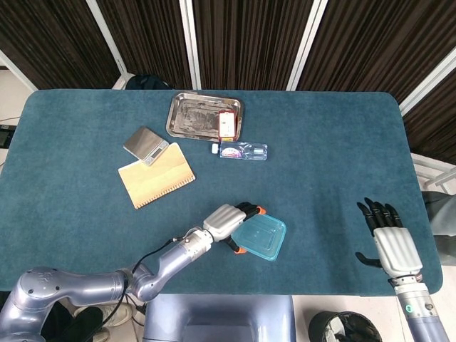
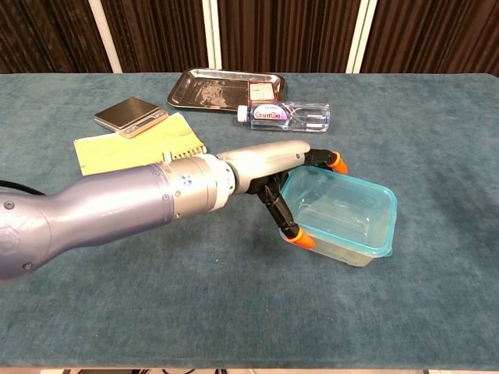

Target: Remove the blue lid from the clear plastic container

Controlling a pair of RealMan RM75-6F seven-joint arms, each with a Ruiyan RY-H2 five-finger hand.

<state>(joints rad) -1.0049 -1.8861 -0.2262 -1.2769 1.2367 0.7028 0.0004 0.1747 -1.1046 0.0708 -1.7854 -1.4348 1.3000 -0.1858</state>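
The table (image 1: 335, 142) is the biggest thing here, its blue cloth bare on the right and crowded toward the back, where a tray (image 1: 196, 114), notebook (image 1: 157, 176), scale (image 1: 145, 144) and lying bottle (image 1: 242, 150) sit well apart from the work. Next in size is the left hand (image 2: 292, 183), its orange-tipped fingers (image 2: 300, 238) spread around the left end of the box (image 2: 343, 218) — grasping it by that end, as far as the chest view shows. The box rests near the front edge of the table, a little right of centre, with the lid (image 1: 261, 236) on top of it, seemingly seated all round.

The right hand (image 1: 388, 242) hangs over the front right corner, fingers apart and holding nothing, well clear of the box.

The risks, as I judge them: the box is light and held at one end only, so any further push could slide or tip it, and the front edge is close — it could go off the table. A pull on the lid with a weak hold below would lift the whole box instead. Open room lies to the right and behind the box, between it and the bottle; the right hand has a clear path in from that side.
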